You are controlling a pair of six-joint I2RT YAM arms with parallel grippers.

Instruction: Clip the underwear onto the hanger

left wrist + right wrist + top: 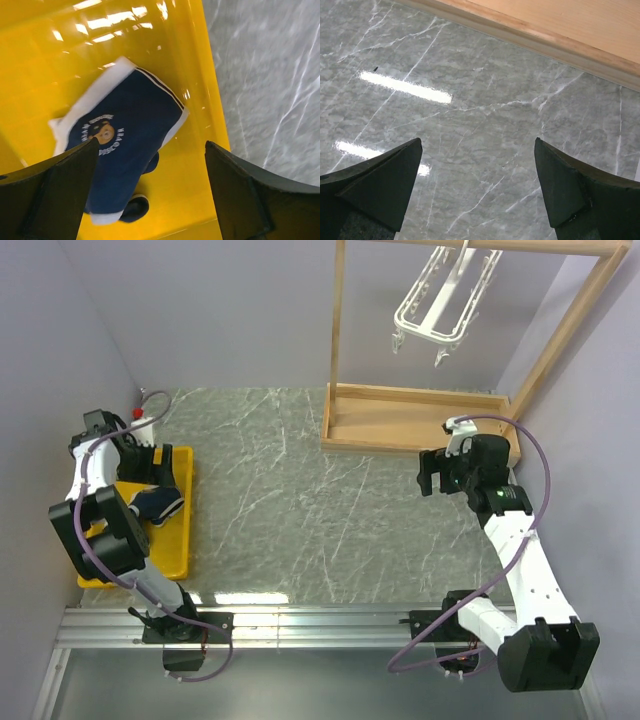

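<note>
The navy underwear point(157, 503) with white trim lies in a yellow tray point(183, 530) at the left. It shows in the left wrist view point(125, 130) with a round bear print, flat on the tray floor. My left gripper point(150, 185) hovers above it, open and empty; in the top view it is partly hidden by the arm point(150, 465). The white hanger point(437, 302) with dangling clips hangs from the wooden rack's top bar at the back. My right gripper point(432, 473) is open and empty over bare marble point(480, 150), just in front of the rack base.
The light wooden rack point(415, 420) stands at the back right; its base board shows in the right wrist view point(560, 30). Grey walls close in left and right. A metal rail point(300, 625) runs along the near edge.
</note>
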